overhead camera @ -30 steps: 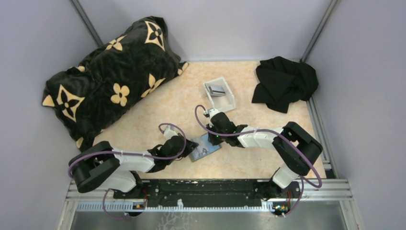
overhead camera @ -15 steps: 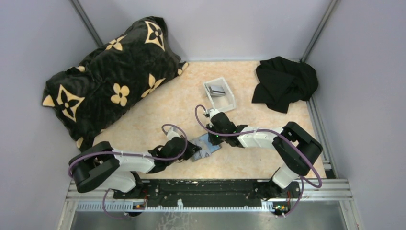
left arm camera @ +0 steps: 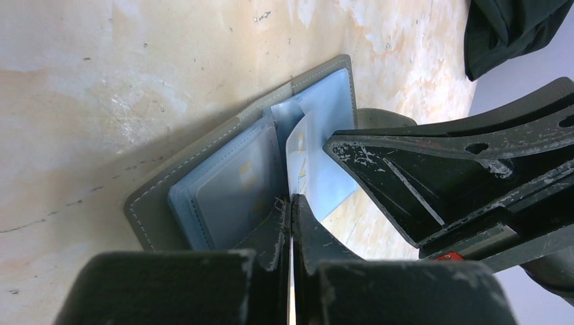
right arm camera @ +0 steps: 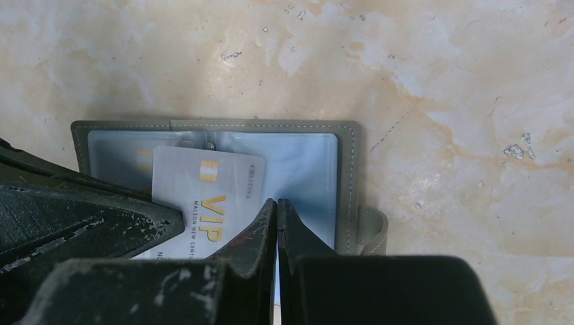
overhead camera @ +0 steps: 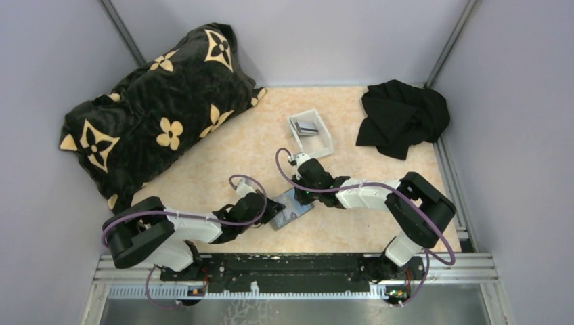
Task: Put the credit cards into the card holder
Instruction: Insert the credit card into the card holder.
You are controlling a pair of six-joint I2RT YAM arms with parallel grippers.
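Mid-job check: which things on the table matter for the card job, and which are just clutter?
Job: card holder, open; VIP card over it; grey stack, likely more cards, in the white tray.
Lying about: flowered cushion; black cloth.

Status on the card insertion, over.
Left gripper shut, right gripper shut, tips at the card. Card lies across the open card holder, not yet slotted. Nothing else in the way.
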